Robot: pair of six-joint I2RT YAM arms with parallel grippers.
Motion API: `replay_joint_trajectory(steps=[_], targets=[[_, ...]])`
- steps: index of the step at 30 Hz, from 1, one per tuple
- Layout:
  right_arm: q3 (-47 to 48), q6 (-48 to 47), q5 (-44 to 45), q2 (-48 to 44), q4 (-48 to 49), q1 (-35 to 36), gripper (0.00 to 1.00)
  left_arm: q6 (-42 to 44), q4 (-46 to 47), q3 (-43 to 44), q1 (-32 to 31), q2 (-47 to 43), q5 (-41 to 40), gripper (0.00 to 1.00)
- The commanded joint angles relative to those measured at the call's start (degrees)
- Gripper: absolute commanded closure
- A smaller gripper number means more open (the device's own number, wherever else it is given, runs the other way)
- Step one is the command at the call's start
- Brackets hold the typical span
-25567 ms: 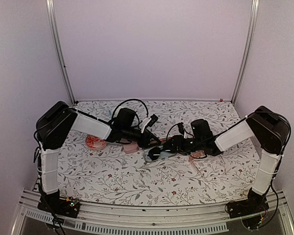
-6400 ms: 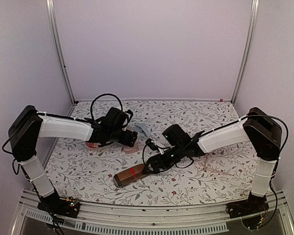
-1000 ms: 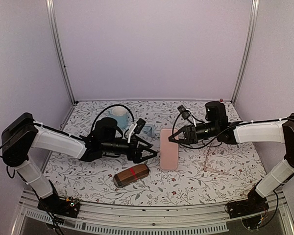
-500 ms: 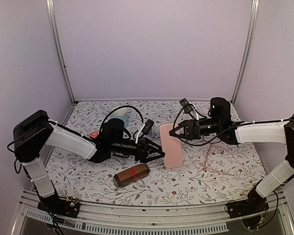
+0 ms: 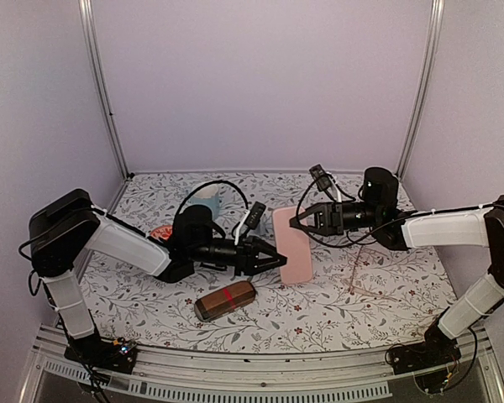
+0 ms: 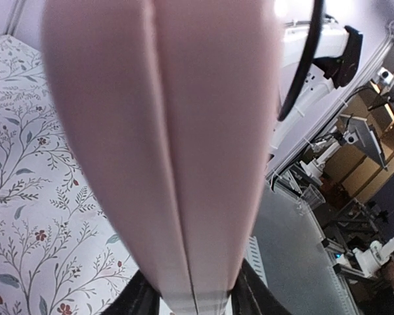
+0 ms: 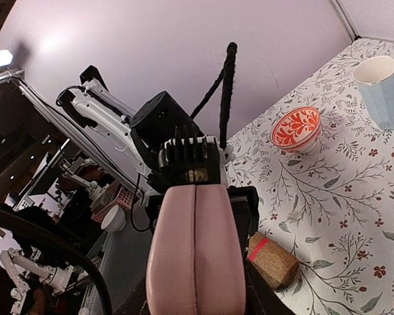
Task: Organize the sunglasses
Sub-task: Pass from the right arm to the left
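A pink oblong case [image 5: 292, 245] hangs above the table's middle, held at both ends. My left gripper [image 5: 271, 259] is shut on its near end, and its fingers [image 6: 139, 298] press both sides of the case [image 6: 164, 131]. From the far side, my right gripper [image 5: 300, 221] is shut on the other end of the case [image 7: 196, 256]. The pale-framed sunglasses [image 5: 353, 277] lie as thin lines on the cloth at the right, below the right arm. No black-framed pair is in view.
A brown red-banded case [image 5: 225, 300] lies closed near the front, also in the right wrist view [image 7: 272, 259]. A red patterned bowl [image 7: 297, 128] and a pale blue cup [image 7: 383, 90] stand at the back left. Metal posts frame the walls.
My left gripper has moved right and closed onto the near end of the pink case. The right gripper keeps its hold and has raised the case a little.
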Motion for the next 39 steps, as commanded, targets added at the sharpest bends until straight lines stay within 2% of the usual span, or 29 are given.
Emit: replay_joint_trajectory(steps=[1, 3, 6, 13, 20, 30, 34, 39], targets=[[-0.59, 2.29, 1.05, 0.81, 4.37, 0.06, 0.63, -0.5, 3.04, 0.38, -0.59, 0.35, -0.08, 0.71], [-0.74, 2.36, 1.75, 0.93, 4.31, 0.06, 0.6, -0.49, 2.63, 0.31, -0.57, 0.03, -0.57, 0.76], [-0.76, 2.32, 2.81, 1.0, 3.54, 0.05, 0.53, -0.33, 1.69, 0.09, -0.55, -0.57, -1.32, 0.79], [-0.12, -2.75, 12.1, -1.42, -8.12, 0.16, 0.21, -2.98, -2.25, -0.84, 0.61, -3.07, -7.63, 0.84], [3.44, -8.58, 26.72, -4.22, -21.97, 4.71, 0.01, 1.27, -18.08, 3.39, -0.83, -5.1, -19.85, 0.88], [12.41, -10.52, 49.35, 1.31, -34.14, 14.68, 0.0, 4.01, -31.23, 9.13, -4.24, -5.05, -31.77, 0.89], [13.43, -10.39, 54.29, 2.51, -35.78, 16.92, 0.04, 4.2, -33.46, 10.3, -4.82, -4.91, -34.04, 0.89], [13.74, -10.27, 56.09, 2.84, -36.36, 17.43, 0.11, 4.23, -34.13, 10.54, -5.03, -4.66, -34.72, 0.9]])
